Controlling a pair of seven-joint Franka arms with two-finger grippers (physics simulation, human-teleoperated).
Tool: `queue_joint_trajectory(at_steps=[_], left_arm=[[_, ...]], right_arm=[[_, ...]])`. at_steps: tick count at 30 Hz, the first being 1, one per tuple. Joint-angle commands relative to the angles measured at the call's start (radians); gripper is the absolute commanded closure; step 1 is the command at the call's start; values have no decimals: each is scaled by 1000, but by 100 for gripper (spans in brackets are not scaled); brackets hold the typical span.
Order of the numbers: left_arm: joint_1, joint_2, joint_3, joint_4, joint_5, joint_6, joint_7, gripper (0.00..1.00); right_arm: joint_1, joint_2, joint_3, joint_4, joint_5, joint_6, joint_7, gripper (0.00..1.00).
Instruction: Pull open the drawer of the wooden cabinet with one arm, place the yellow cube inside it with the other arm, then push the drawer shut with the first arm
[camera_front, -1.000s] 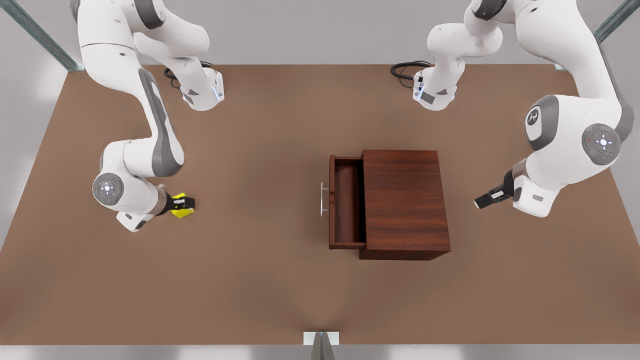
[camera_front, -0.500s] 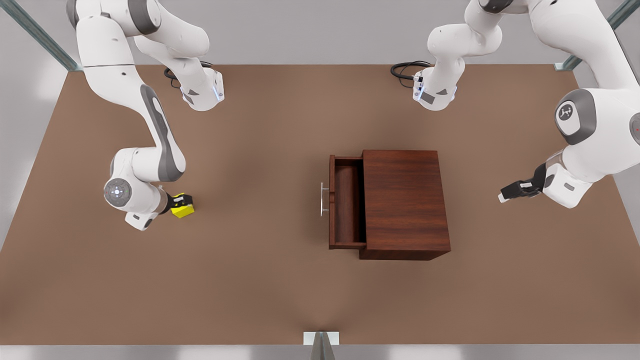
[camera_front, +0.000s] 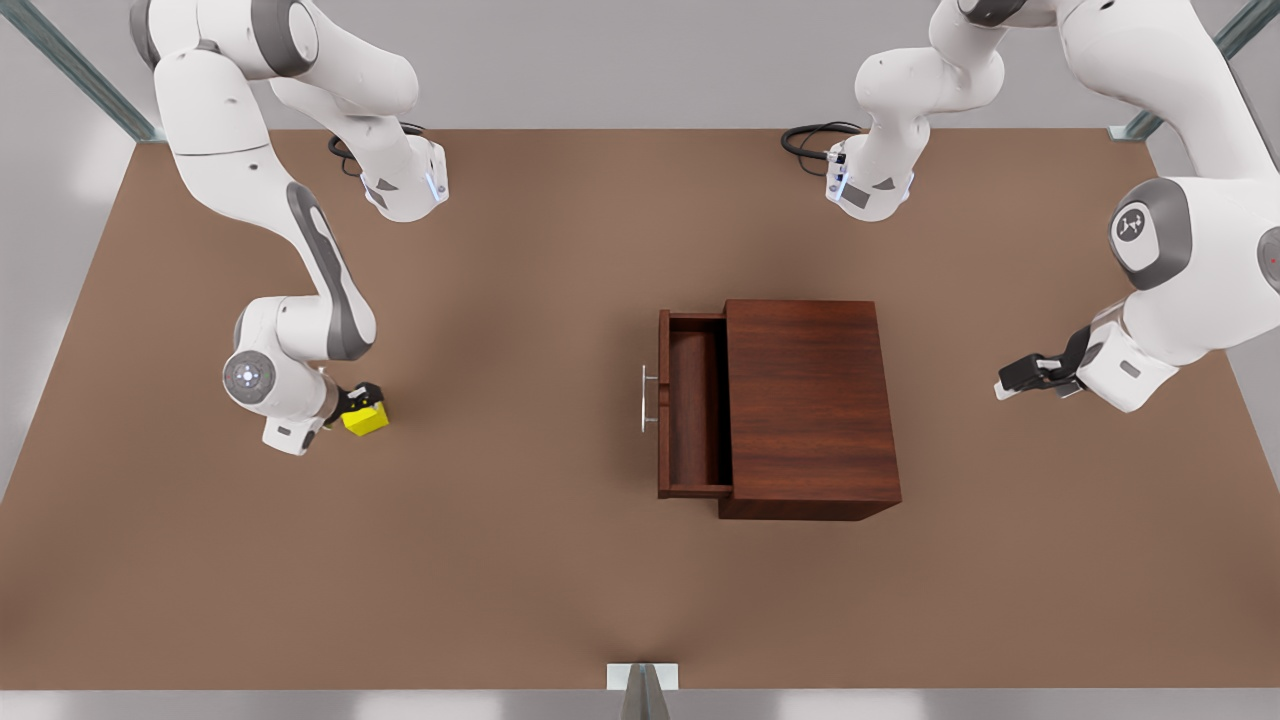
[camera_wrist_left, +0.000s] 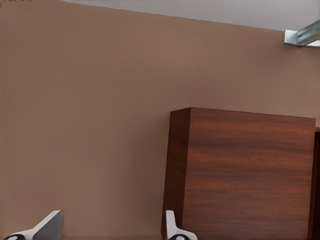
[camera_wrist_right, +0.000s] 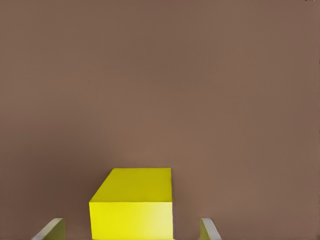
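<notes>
A: What's hidden?
B: The right gripper (camera_front: 358, 402) partly covers the yellow cube (camera_front: 367, 420), its fingers apart around it, at the front view's left.
A: The left gripper (camera_front: 1012, 381)?
B: Spread, empty, right of the wooden cabinet (camera_front: 810, 405); the drawer (camera_front: 692, 410) stands open.

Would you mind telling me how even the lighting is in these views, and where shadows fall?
Front view: soft, even light; the table has a faint brighter patch mid-left, the open drawer is dark inside, with hardly any cast shadow by the wooden cabinet. Right wrist view: the yellow cube has a brighter top and a shaded near face. Left wrist view: the cabinet's side panel is darker than its top.
</notes>
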Motion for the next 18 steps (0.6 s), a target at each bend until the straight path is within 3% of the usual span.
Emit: queue_joint_trajectory(at_steps=[1, 18], left_arm=[[2, -4, 2, 0, 3, -26, 98, 0], [9, -3, 5, 0, 6, -26, 106, 0]], right_arm=[[0, 4, -6, -6, 5, 47, -123, 0], [2, 66, -7, -68, 14, 127, -94, 0]])
